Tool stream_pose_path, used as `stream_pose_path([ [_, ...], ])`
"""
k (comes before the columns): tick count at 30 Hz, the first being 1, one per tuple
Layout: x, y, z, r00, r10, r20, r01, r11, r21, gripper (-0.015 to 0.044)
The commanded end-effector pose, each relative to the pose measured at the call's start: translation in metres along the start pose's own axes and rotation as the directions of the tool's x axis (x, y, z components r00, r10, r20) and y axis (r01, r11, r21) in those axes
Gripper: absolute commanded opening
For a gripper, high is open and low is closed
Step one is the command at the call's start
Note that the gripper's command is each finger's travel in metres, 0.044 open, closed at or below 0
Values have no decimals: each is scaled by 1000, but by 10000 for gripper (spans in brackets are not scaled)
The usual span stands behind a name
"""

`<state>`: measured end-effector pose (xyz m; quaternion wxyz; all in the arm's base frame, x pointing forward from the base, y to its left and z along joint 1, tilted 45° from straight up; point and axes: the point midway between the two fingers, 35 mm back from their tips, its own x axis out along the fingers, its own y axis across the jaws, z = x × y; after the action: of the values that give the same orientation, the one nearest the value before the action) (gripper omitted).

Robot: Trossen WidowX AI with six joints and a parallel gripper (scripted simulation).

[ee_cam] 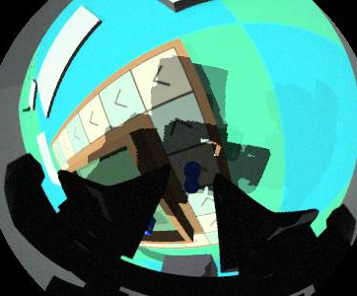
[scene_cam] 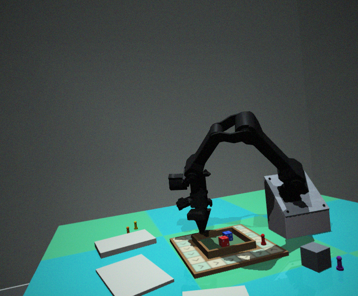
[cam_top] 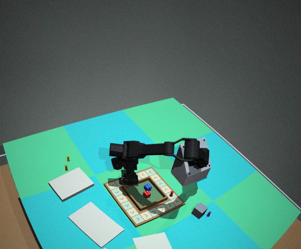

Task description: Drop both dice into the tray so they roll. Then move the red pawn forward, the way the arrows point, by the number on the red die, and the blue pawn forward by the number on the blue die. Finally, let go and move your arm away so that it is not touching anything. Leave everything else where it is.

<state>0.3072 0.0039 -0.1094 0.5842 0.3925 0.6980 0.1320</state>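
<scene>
In the top view, the gripper (cam_top: 129,182) (scene_cam: 202,232) (ee_cam: 192,174) is above the far-left part of the arrow board (cam_top: 131,211) (scene_cam: 191,259) (ee_cam: 121,99), near the tray (cam_top: 153,203) (scene_cam: 231,249) (ee_cam: 151,150). The blue die (cam_top: 148,186) (scene_cam: 227,235) (ee_cam: 150,226) and the red die (cam_top: 146,194) (scene_cam: 223,240) lie inside this tray, close to each other. The red pawn (cam_top: 171,194) (scene_cam: 263,240) stands on the board's right side, outside the tray. The purple pawn (cam_top: 209,213) (scene_cam: 339,263) is beside the grey block (cam_top: 199,210) (scene_cam: 315,257).

In the exterior view, the gripper points down and its tips are low, by the tray's far-left corner (the blue pawn is hidden here, and also from the top). Both dice are seen in the tray, and the red pawn is upright.

In the wrist view, the fingers are about half open. The blue pawn (ee_cam: 191,177) is in a dark shadow on the board, beside the tray wall, and appears between the two fingertips, with a gap on each side (so the gripper is not holding it).
</scene>
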Motion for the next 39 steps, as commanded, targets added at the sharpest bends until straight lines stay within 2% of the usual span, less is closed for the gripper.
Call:
stream_pose_path([
  [1,3,0,-1,1000,5,-3,-5,1000,8,148],
  [4,3,0,-1,1000,5,-3,-5,1000,8,69],
  [14,3,0,-1,1000,5,-3,-5,1000,8,0],
  [17,-7,0,1,1000,3,-1,-3,1000,8,0],
  [32,-120,1,2,1000,-2,0,2,1000,9,0],
  [39,-122,9,3,1000,-9,0,9,1000,11,0],
])
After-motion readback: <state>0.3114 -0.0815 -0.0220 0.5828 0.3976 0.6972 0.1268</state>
